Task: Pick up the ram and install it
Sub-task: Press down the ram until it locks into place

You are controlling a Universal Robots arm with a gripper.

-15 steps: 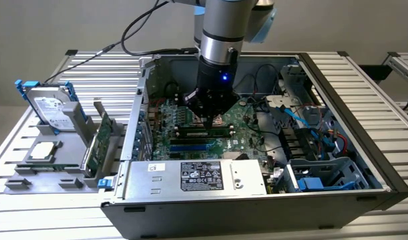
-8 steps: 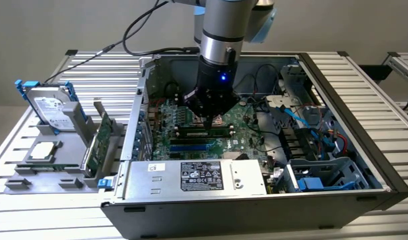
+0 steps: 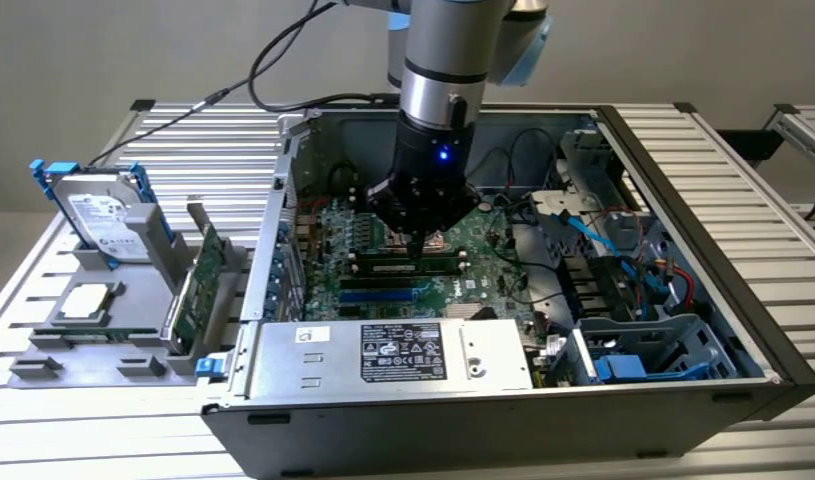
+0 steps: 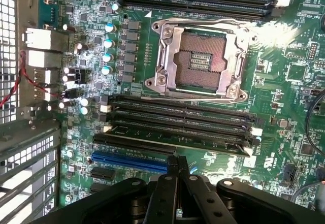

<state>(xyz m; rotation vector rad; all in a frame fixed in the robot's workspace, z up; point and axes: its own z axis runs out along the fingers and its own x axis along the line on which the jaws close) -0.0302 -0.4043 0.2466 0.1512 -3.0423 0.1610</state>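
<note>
The ram (image 4: pixel 175 133) lies seated in a memory slot (image 4: pixel 177 113) below the CPU socket (image 4: pixel 199 61); the gripper (image 4: pixel 175 176), fingers pressed together and empty, hovers above it, apparently the press-down or release stage.

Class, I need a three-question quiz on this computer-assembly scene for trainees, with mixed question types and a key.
1. True or false: the CPU socket holds a processor.
2. Where is the ram? A: seated in a memory slot. B: lying on the table outside the case. C: clamped in the gripper.
3. Fill in: the long expansion slot nearest the gripper's tips is coloured ___.
Key: 1 false; 2 A; 3 blue.
</note>
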